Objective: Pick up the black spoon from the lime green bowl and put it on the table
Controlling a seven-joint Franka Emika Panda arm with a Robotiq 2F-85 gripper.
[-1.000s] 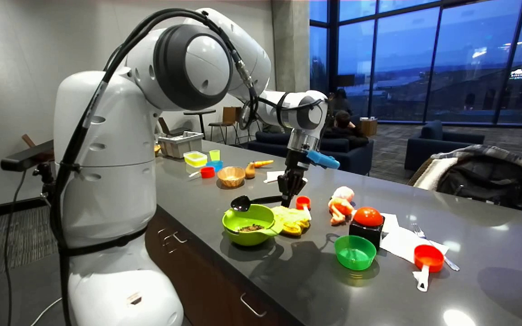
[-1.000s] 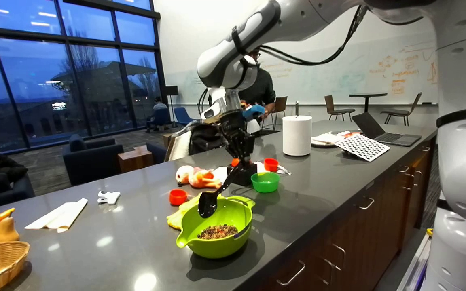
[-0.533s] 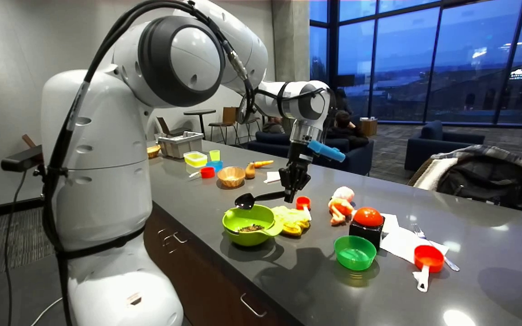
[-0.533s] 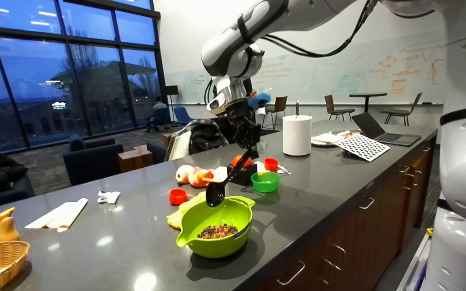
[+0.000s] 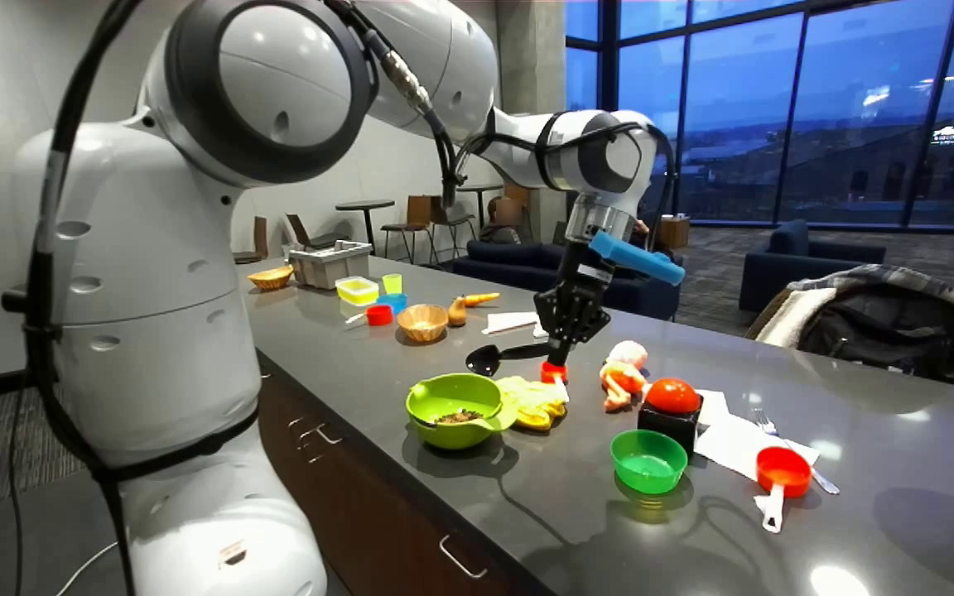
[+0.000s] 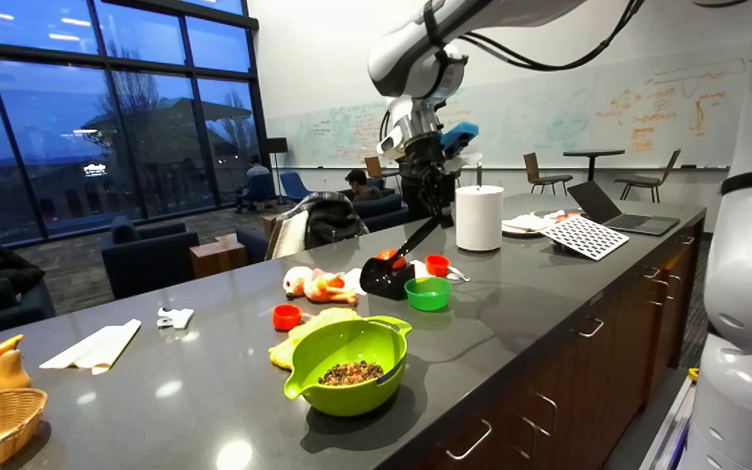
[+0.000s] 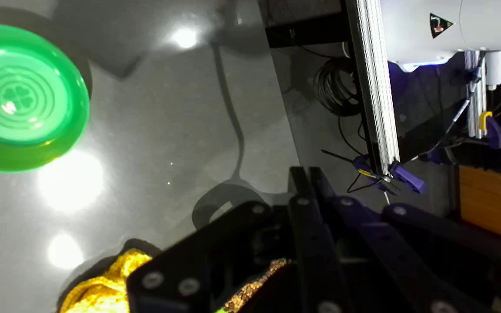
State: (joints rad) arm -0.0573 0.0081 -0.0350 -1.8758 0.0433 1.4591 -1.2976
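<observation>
My gripper is shut on the handle of the black spoon and holds it in the air. In an exterior view the spoon slants down from the fingertips, its head lowest. The lime green bowl stands upright on the dark grey table with peppercorns inside. The bowl also shows in an exterior view, with the spoon beyond it and apart from it. In the wrist view the fingertips are close together; the spoon cannot be made out there, and only a sliver of the bowl shows.
A yellow cloth-like item and a red measuring cup lie beside the bowl. A darker green dish, a black box with a red dome and a pink toy stand nearby. A paper roll stands farther along.
The gripper has carried the spoon up and away from above the bowl, towards the side with the black box and green dish. The bowl has stayed in place.
</observation>
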